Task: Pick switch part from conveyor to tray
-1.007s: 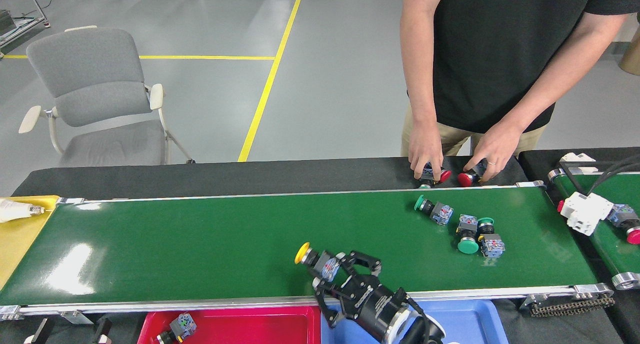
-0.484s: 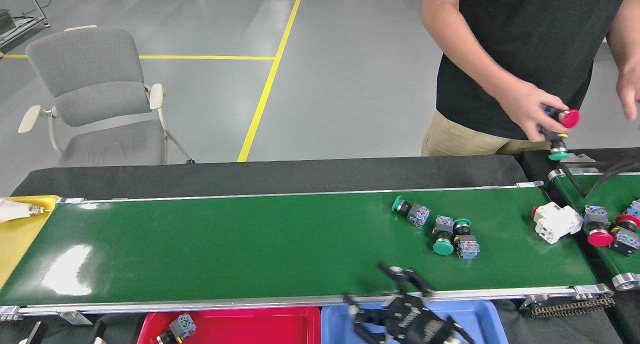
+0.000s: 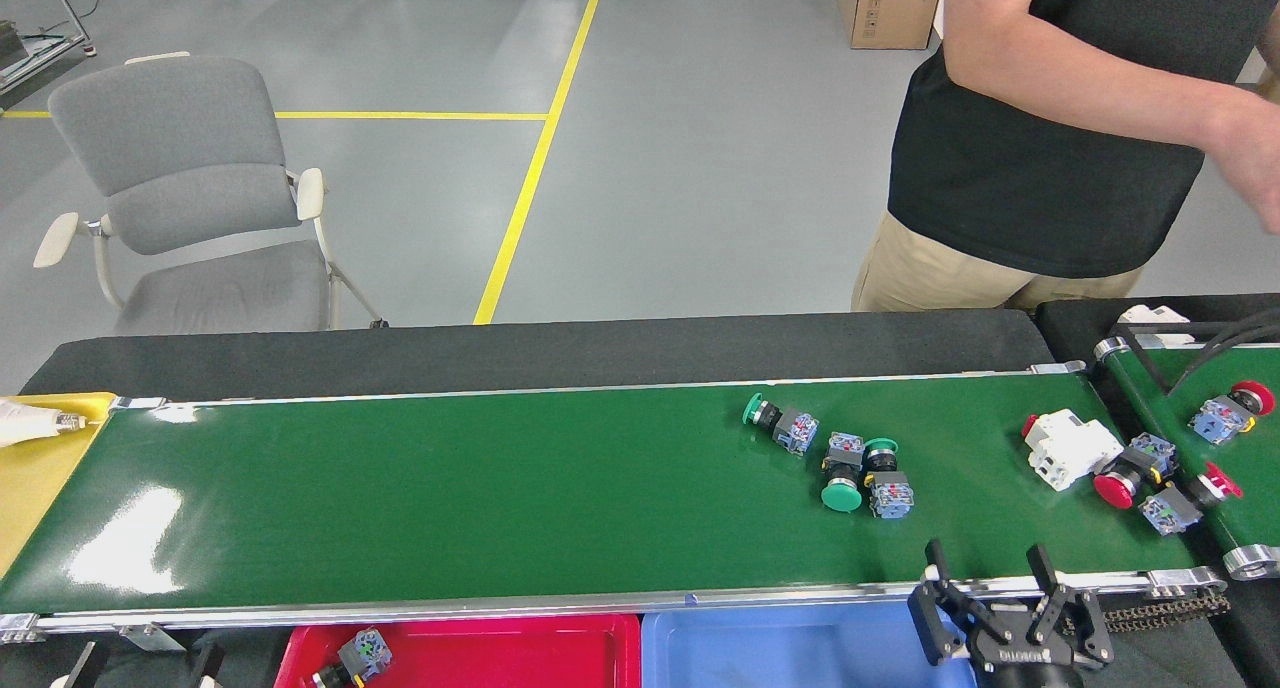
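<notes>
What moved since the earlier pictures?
The right gripper let the yellow-capped switch go, swung right, and now hangs open and empty. The green switches rode left on the conveyor. The person stepped right. The red tray and chair stayed put.

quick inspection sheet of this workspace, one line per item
surface: conveyor, glossy green, mostly bare at the left.
job's things: three green switches clustered on the belt; red tray holds one part.
clutter: white block and red switches at the belt's right end; blue tray; yellow tray.
grippers: right hand open, empty, over the near rail; left's fingertips just in view by the red tray.
cables: black ones at far right.
surroundings: grey chair, person, box.
</notes>
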You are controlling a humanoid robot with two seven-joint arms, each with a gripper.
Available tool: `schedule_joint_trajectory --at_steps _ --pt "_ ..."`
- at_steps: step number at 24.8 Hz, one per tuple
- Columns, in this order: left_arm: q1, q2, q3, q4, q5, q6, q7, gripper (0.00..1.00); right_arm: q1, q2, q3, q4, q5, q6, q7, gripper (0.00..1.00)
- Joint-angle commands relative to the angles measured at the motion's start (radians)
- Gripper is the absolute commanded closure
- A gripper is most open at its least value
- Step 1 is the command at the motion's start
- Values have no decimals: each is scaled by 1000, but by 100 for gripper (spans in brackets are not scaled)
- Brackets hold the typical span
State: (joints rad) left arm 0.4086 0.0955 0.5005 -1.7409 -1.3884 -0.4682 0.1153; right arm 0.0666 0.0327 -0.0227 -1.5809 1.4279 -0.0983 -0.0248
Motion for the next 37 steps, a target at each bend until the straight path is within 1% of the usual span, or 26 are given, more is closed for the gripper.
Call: schedule_joint_trajectory --at_steps 1,6,10,13,17,19,21,25,26,27,28,29,30,31,32,33,35,37 --pt "-5 13 4 -11 0 -1 7 0 -34 -16 55 33 2 11 14 1" --pt "-8 15 4 -12 -1 0 6 0 -106 -11 112 110 5 9 23 1" --pt "-10 13 4 -11 -1 0 6 0 -146 -10 214 137 2 9 37 1" --pt "-10 13 4 -11 -1 0 6 0 -197 6 291 202 3 12 59 1" --pt "-10 15 4 -9 -1 2 6 0 -258 42 297 274 3 29 77 1" --pt "-13 15 4 -8 -1 2 6 0 -286 46 303 308 -3 103 77 3" --pt "-14 15 3 -5 -1 2 6 0 -317 55 303 338 -6 137 77 5" --pt "-21 16 3 -2 -3 2 6 0 -381 78 303 420 -7 144 77 6" --pt "-21 16 3 0 -3 2 6 0 -395 87 303 440 -7 146 77 8" --pt "-21 16 3 0 -3 2 6 0 -407 95 303 460 -7 146 77 19" --pt "-21 16 1 0 -3 2 6 0 -415 98 305 473 -6 143 77 36" --pt "-21 16 3 0 -3 2 6 0 -415 95 311 478 -4 137 77 55" --pt "-21 16 3 0 -3 2 6 0 -416 90 325 478 -3 132 80 78" --pt "-21 16 3 0 -3 2 6 0 -416 85 342 478 -4 131 80 86" --pt "-19 16 3 0 -3 2 6 0 -418 85 346 476 -6 131 80 93" --pt "-17 18 3 0 -3 2 6 0 -419 85 348 472 -7 131 82 97" --pt "-14 20 3 0 -3 2 6 0 -413 85 351 452 -6 129 80 98" --pt "-14 20 3 0 -3 2 6 0 -395 84 363 406 -4 115 80 98"
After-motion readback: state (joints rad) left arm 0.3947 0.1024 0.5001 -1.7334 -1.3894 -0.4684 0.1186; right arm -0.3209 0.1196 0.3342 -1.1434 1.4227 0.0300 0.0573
